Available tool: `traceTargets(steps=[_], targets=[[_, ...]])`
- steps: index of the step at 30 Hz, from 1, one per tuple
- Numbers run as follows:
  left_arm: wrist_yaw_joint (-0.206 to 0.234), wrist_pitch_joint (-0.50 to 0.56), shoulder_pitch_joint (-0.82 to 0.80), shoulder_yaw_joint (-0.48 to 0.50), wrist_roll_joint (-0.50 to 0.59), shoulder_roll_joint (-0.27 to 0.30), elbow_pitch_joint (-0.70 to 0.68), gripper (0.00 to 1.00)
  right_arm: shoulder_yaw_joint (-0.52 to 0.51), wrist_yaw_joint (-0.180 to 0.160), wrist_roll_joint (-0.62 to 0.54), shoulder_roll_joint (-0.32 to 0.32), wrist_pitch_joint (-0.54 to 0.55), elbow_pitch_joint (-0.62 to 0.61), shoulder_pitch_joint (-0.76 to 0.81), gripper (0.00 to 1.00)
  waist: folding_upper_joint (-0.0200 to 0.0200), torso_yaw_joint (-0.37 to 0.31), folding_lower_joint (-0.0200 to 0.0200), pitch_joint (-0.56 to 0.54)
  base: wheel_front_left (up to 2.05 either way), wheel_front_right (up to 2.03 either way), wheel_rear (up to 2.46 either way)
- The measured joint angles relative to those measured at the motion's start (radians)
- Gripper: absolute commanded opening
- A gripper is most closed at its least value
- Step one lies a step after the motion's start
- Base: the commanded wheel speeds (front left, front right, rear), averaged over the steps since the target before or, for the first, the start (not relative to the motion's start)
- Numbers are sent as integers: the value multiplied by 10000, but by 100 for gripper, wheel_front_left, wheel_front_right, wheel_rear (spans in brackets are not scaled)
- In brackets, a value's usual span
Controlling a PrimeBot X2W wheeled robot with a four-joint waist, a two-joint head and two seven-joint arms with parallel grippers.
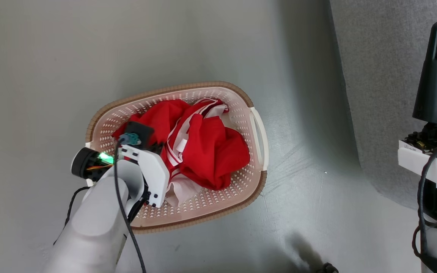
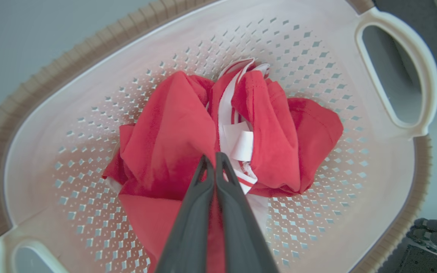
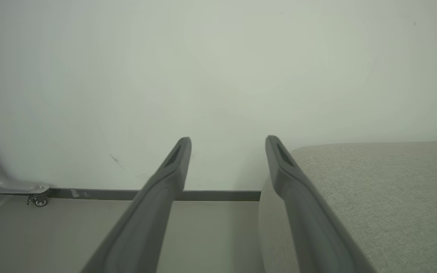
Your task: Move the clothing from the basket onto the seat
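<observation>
The clothing [image 1: 211,148] is a crumpled heap of red garments with white stripes, lying in the cream basket [image 1: 258,132] with the brown rim, which stands on the floor. My left arm reaches down into the basket from its near left side. In the left wrist view, my left gripper [image 2: 214,156] is shut, its dark fingers pinching a fold of the red clothing [image 2: 173,125] above the perforated basket [image 2: 89,94] floor. The grey seat [image 1: 385,94] lies to the right. My right gripper [image 3: 228,142] stands open and holds nothing, beside the seat [image 3: 385,197] edge.
Grey floor [image 1: 51,57] surrounds the basket. The right wrist view faces a pale wall [image 3: 218,76] with a dark baseboard and a small castor [image 3: 40,201] on a metal leg at the left. A dark wheeled base part [image 2: 431,242] sits by the basket's near corner.
</observation>
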Motion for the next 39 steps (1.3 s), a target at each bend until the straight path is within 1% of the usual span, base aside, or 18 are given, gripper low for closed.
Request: traceTargets(steps=[8,12,29,33,39], targets=[[0,-516,342,322,-734,29,-347,0,-19,0,-82,0,-2,69,0,100,0,235,0,-178,0,0,0],[0,-809,451,322,-1110,2,-656,0,-23,0,-134,-2,-2,113,-1,100,0,374,0,-305,0,0,0],[-10,-1699,699,148,-2075,-75,-2144,0,-215,0,-537,-12,-23,330,0,100,0,966,0,-1118,0,0,0],[-10,-1925,857,205,-2368,33,-2537,0,-242,0,-587,-13,8,476,6,100,0,1084,0,-1363,0,0,0],[-10,-2242,981,297,-2493,244,-3081,0,-278,0,-598,-17,17,637,22,100,0,1230,0,-1777,0,0,0]])
